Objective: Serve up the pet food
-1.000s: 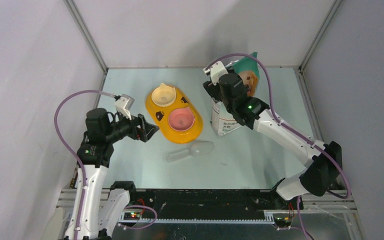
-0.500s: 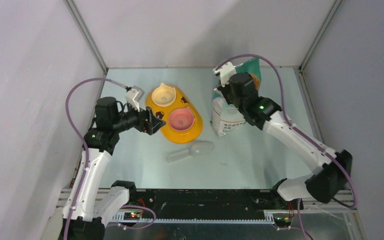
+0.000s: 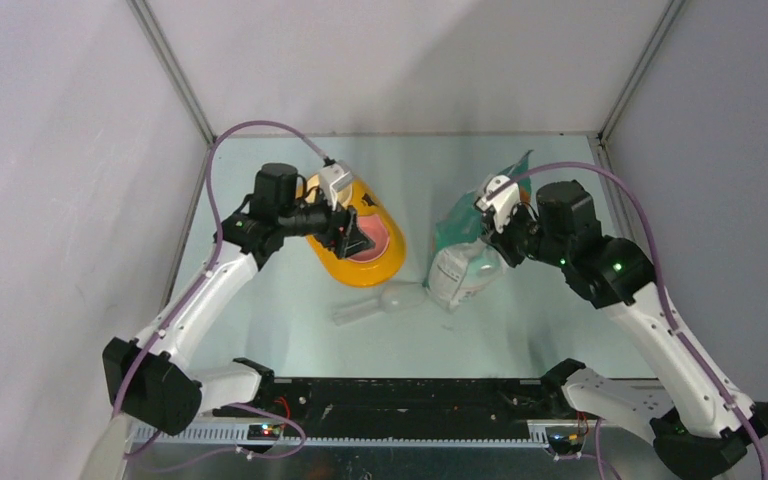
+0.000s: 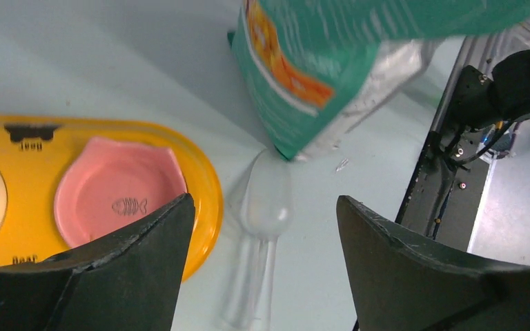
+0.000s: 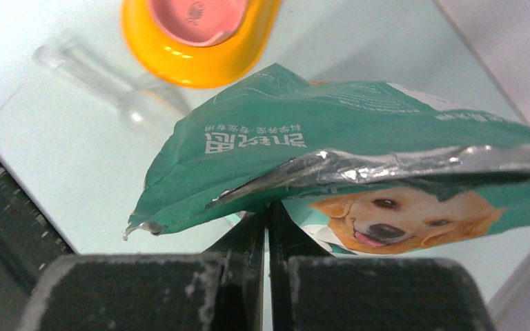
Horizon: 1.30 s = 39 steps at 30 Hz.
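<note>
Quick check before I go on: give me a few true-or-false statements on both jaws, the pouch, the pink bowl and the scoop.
1. The right jaws are shut on the pouch. True.
2. The scoop lies empty on the table. True.
3. The pink bowl holds kibble. False: it is empty.
4. The left jaws grip the scoop. False: they stand open above it, holding nothing.

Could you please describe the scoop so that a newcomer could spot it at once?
Find the yellow oval double-bowl feeder on the table. Off its pink-bowl end, toward the near edge, lies the clear plastic scoop, by the lower corner of the green-and-white foil pouch. It alone is see-through.
</note>
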Motion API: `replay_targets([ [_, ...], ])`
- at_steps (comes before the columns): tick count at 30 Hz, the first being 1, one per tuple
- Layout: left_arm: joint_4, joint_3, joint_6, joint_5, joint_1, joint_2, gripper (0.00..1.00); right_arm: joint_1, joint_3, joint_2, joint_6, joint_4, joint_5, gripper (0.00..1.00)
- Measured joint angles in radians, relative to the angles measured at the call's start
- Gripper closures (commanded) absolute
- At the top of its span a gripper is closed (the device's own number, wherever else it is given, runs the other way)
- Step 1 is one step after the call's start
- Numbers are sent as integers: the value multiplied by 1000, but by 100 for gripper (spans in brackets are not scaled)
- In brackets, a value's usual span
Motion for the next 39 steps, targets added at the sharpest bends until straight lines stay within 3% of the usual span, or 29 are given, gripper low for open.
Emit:
replay_targets([
  [7,1,92,32,13,-85,43,19,-72,0,-50,-48,-63,-153,98],
  [8,-6,100,42,15,-98,48,19,-82,0,-51,-55,-70,-168,89],
  [9,-12,106,51,17,-108,52,19,-93,0,-52,-61,-76,-180,68],
  [11,-21,114,63,18,-129,60,19,-107,0,-52,-60,-80,-204,46],
  [15,-50,155,53,17,-153,90,18,-118,1,-65,-52,-81,-259,29],
  [21,-82,423,-102,-51,-156,167,18,-132,48,-93,38,-97,-263,23],
  [27,-23,695,-376,-80,-158,261,26,-250,139,-42,293,-29,-264,29],
  [30,29,708,-489,-73,-167,303,29,-290,146,-8,425,40,-228,32],
  [35,151,605,-682,-5,-204,357,45,-305,164,80,584,111,-193,35],
  [39,169,580,-758,39,-246,408,51,-305,187,117,685,133,-172,38],
])
